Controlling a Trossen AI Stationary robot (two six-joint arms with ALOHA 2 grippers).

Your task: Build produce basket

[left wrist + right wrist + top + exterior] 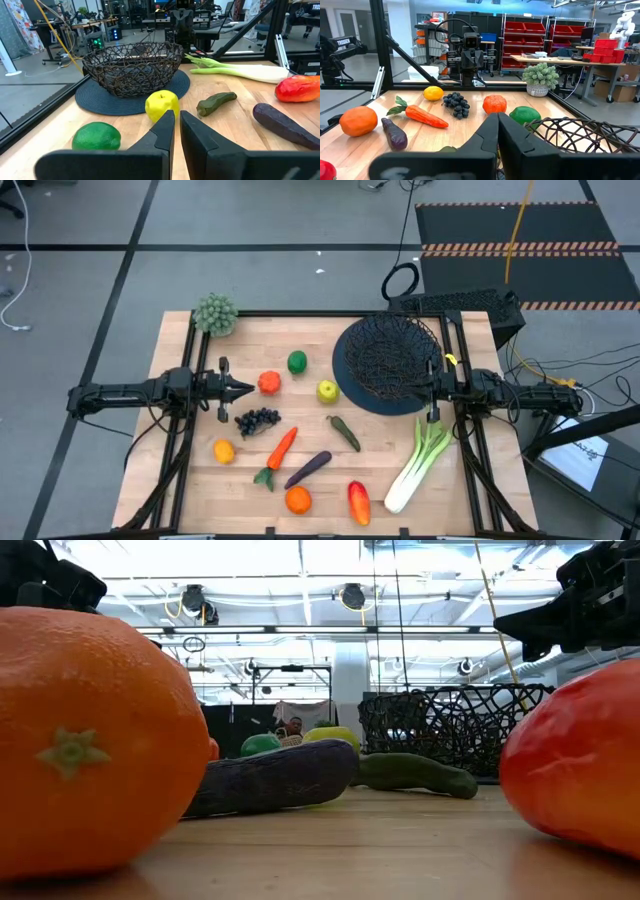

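A pale wooden tabletop point(320, 480) was seen from above, framed by a grey floor. The basket point(388, 350) was set on a dark round mat point(372, 395) at the far right of the tabletop and held no produce. The left claw point(243, 389) was held closed over the left side, just beside the tomato point(269, 382) and above the grapes point(257, 419). The right claw point(431, 392) was held closed at the basket's near right edge, above the leek point(416, 463). The rest of the produce was spread on the bare wood: the lime point(297, 361) and apple point(327, 390) near the mat, the pickle point(345, 432) toward the middle, the carrot point(279, 451), eggplant point(308, 469) and lemon point(223, 450) nearer the front, and an orange point(297, 499) and the pepper point(358, 501) at the front edge. A bushy clump point(215, 313) was placed at the far left corner.
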